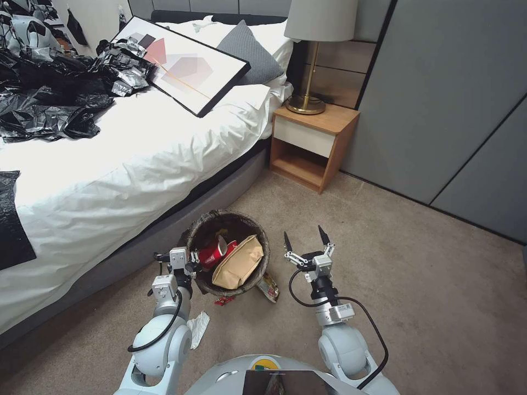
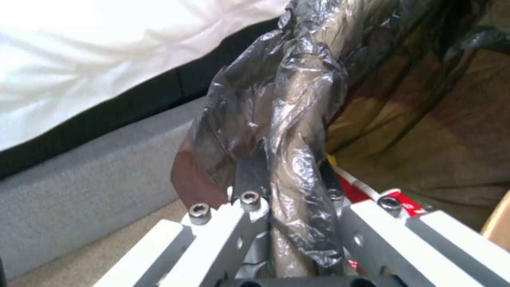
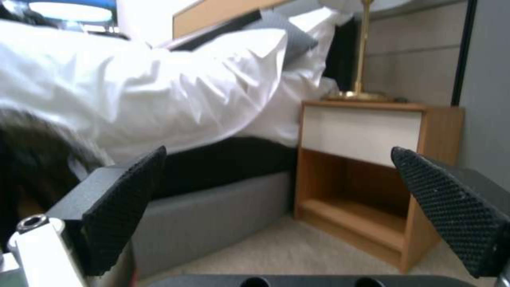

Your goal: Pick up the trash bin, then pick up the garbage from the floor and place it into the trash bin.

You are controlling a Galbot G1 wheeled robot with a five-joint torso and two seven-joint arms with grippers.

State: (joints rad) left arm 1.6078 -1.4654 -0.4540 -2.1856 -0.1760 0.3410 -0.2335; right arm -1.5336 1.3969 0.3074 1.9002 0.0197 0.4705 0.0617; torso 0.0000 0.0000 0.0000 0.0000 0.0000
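**Bin gripped at the rim, right arm waiting wide**

The trash bin [image 1: 230, 222] sits close beside the bed's grey base [image 1: 164, 236], its dark liner rumpled over the rim, and it's well loaded: a red-and-white paper cup [image 1: 213, 253] and a tan paper bag [image 1: 239, 263] lie inside. The left gripper [image 1: 193, 262] is right on the near-left rim, jaws clamped on the rim and its liner; the left wrist view shows the fingers [image 2: 250, 175] pinching the crinkled plastic. Under the bin's near edge, a snack wrapper [image 1: 268, 287] and a small red scrap [image 1: 223, 300] lie on the carpet, and a white tissue [image 1: 198, 326] lies beside the left arm. The right gripper [image 1: 307, 237] hovers just right of the bin, fingers spread wide, holding nothing. Beyond stands the nightstand [image 1: 313, 144] with its lamp [image 1: 315, 33].
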